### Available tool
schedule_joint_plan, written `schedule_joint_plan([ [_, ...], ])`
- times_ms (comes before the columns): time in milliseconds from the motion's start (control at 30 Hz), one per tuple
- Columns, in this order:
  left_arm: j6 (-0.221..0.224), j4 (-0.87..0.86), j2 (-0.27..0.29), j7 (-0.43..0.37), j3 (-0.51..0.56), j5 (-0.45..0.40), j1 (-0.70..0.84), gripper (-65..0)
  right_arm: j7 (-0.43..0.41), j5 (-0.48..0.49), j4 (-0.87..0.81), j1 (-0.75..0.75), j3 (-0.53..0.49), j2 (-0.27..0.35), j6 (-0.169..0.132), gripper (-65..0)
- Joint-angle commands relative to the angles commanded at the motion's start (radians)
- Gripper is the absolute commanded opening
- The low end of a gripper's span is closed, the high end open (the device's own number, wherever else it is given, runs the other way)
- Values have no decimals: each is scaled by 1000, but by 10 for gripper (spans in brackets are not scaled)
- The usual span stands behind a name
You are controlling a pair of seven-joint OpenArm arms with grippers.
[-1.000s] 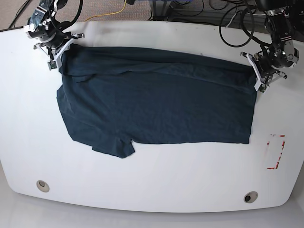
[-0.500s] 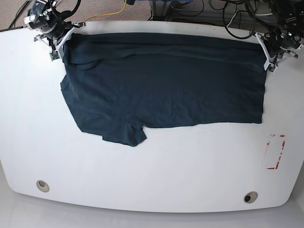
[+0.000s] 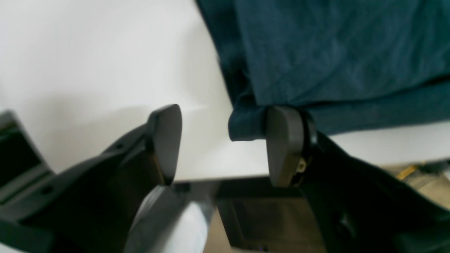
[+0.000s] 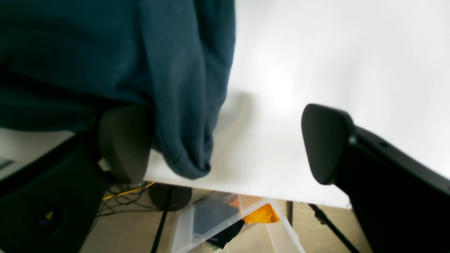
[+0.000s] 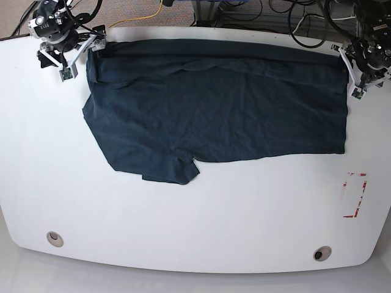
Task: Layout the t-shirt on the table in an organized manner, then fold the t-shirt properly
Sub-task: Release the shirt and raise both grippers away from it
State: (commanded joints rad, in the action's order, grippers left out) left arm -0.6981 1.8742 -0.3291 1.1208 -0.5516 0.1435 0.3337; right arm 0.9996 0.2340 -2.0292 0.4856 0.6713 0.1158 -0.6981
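Observation:
The dark navy t-shirt lies spread flat along the far side of the white table, with one sleeve pointing toward the near edge. My left gripper is open at the shirt's far right corner. In the left wrist view that gripper has the corner of the t-shirt lying loose against one fingertip. My right gripper is open at the far left corner. In the right wrist view it straddles a fold of the t-shirt resting at the table edge.
A red tape rectangle marks the right side. Two grey grommet holes sit near the front edge. Cables run behind the far edge. A clear plastic box stands on the floor below the table edge.
The t-shirt has been pulled toward the far edge and stretched wider. Both grippers, shut on its far corners before, now stand open with the cloth lying on the table.

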Motion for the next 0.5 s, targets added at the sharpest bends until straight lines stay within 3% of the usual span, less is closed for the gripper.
schedule_joint_plan([
  [167, 0, 52, -2, 110, -5, 0, -78, -289, 3, 0, 0, -34, 58, 2, 0, 0],
  [267, 0, 81, -29, 143, -5, 0, -94, -289, 35, 2, 0, -35, 60, 35, 0, 0],
  [500, 0, 84, -37, 155, -3, -5, -163, -289, 84, 0, 0, -28, 66, 43, 0, 0],
])
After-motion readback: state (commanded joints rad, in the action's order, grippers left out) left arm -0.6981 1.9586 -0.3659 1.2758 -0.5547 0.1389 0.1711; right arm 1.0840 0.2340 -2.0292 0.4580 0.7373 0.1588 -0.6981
